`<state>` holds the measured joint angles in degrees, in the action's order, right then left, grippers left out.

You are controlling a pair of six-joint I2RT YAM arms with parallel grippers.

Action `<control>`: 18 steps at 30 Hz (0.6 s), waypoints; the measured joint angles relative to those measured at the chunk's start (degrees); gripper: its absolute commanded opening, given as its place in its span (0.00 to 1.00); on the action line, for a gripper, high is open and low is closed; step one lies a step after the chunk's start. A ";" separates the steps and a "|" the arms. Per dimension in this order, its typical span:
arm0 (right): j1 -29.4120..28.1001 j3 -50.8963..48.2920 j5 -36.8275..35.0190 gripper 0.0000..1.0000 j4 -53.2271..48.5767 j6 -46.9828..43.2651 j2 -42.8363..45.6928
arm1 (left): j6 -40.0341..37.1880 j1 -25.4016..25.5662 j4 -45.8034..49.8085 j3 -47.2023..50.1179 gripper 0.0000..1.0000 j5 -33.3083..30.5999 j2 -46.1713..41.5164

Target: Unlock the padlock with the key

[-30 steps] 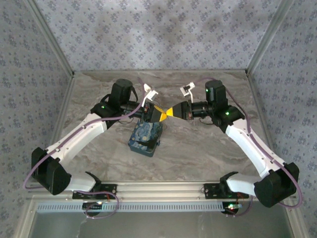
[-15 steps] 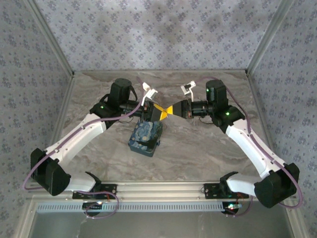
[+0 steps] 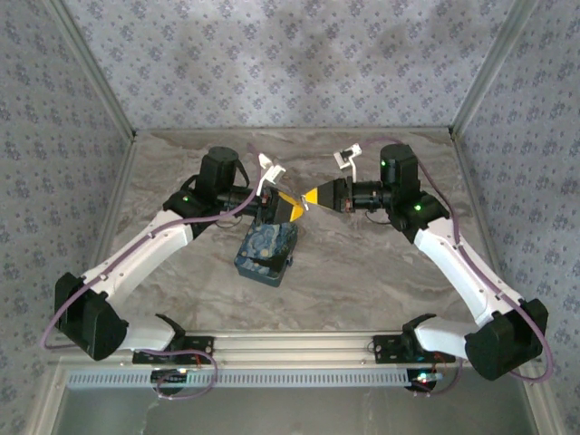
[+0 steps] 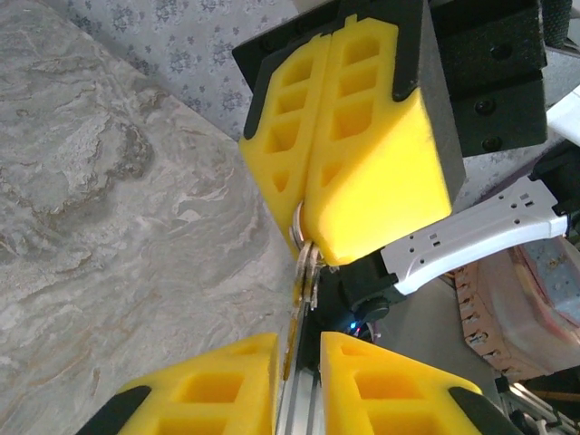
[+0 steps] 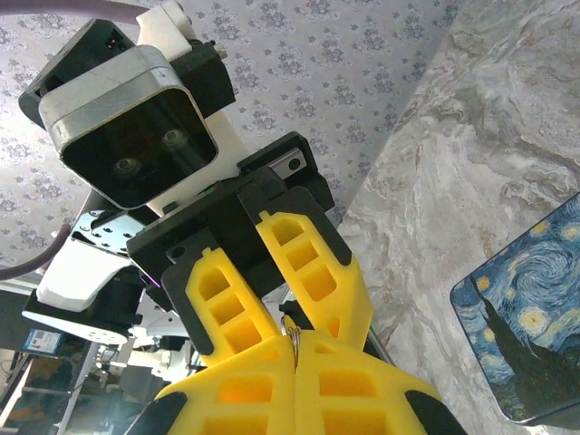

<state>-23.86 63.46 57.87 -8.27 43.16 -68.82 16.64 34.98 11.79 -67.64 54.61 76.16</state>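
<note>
Two grippers are facing each other tip to tip above the marble table (image 3: 362, 272), nearly touching in the top view. Right gripper (image 3: 313, 196) is running fully pressed together. In the left wrist view its yellow fingers (image 4: 381, 163) are sitting flush along one seam, and the key (image 4: 306, 258) is poking out of that seam right at the tips, so it's pinching the key's ring end. Key is reading as thin pale metal seen edge-on: a small ring or two at the right gripper's tips, then a slim brass-tinted strip trailing from there toward the left gripper (image 3: 292, 209) and into its finger gap. That's putting the key between the two sets of tips, off the table. Right wrist view is showing the ring as a tiny loop just past its own closed fingertips. Left gripper's fingers (image 4: 208, 385) are standing a narrow slot apart. The strip is running along one side of that slot, but I can't tell whether the pads are actually clamping it. Blue starry-pattern box (image 3: 265, 252) is lying flat on the table, beneath the left gripper's tips and toward its arm base, touching neither gripper.
</note>
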 measured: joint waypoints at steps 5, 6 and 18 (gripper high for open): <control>0.00 -0.46 0.07 0.00 1.14 0.83 0.24 | 0.17 -0.50 -0.50 0.09 0.16 -0.13 0.00; 0.00 -0.55 0.07 0.00 1.29 0.98 0.26 | 0.35 -0.57 -0.72 0.09 0.16 -0.20 -0.02; 0.15 -1.03 0.04 0.00 2.36 1.44 0.57 | 1.88 -1.51 -3.04 1.07 0.00 0.26 -0.81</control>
<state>-23.70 62.43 57.91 -5.91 44.60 -68.25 18.52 33.47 8.75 -66.57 54.87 75.35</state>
